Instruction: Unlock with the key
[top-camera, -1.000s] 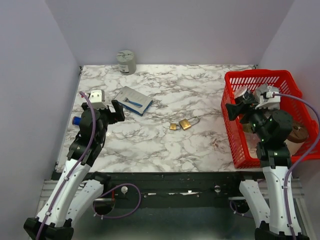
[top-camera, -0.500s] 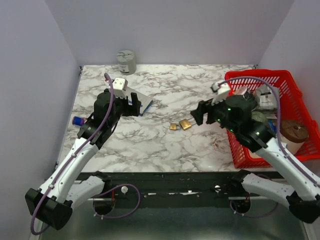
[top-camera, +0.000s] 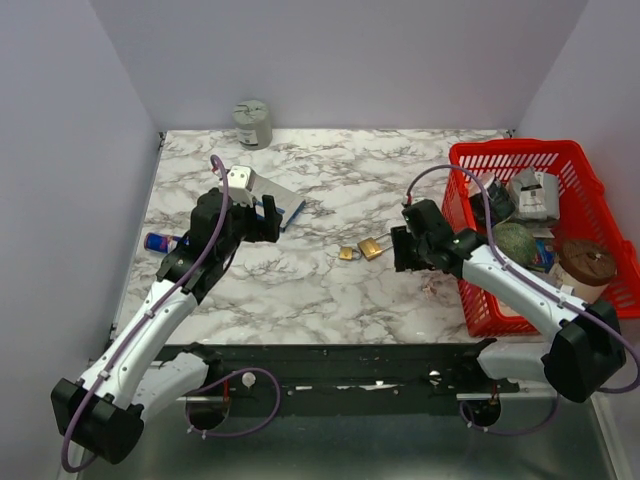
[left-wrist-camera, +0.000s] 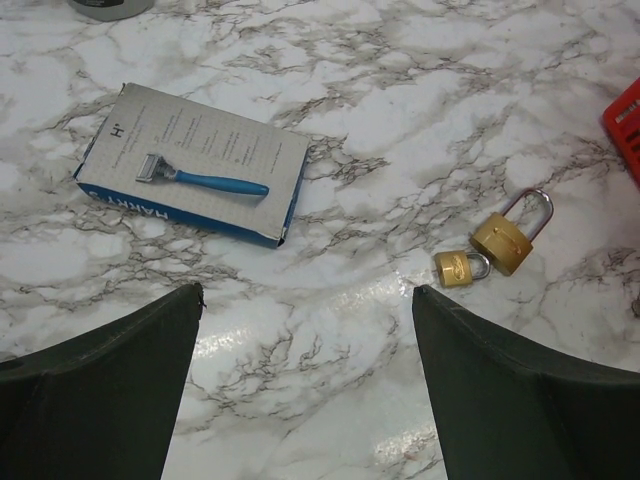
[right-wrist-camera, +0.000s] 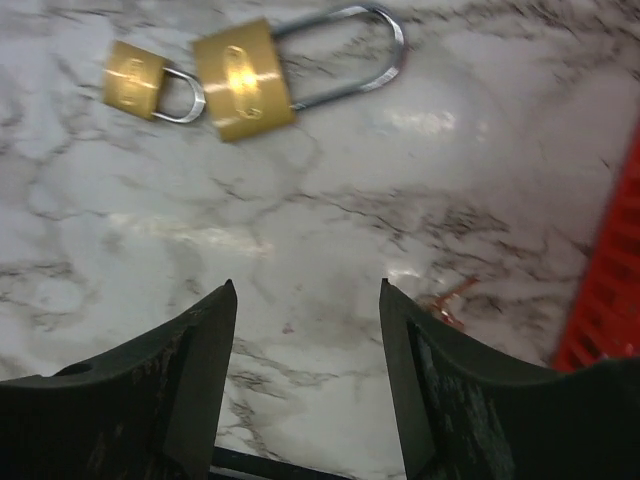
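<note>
Ahead of right gripper (right-wrist-camera: 306, 290), jaws apart, empty: large brass padlock (right-wrist-camera: 243, 93) touching small brass padlock (right-wrist-camera: 135, 80); left gripper (left-wrist-camera: 308, 292) wide, empty.

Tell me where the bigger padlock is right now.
In the top view, the bigger padlock lies on the table right of centre, next to the small padlock on its left, with the right claw just to its right.

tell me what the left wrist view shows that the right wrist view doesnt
Left wrist only: the razor box lying flat and the edge of a grey can. Right wrist only: a small reddish mark on the marble table. Both: the large padlock and small padlock lying side by side, and a sliver of the red basket.
</note>
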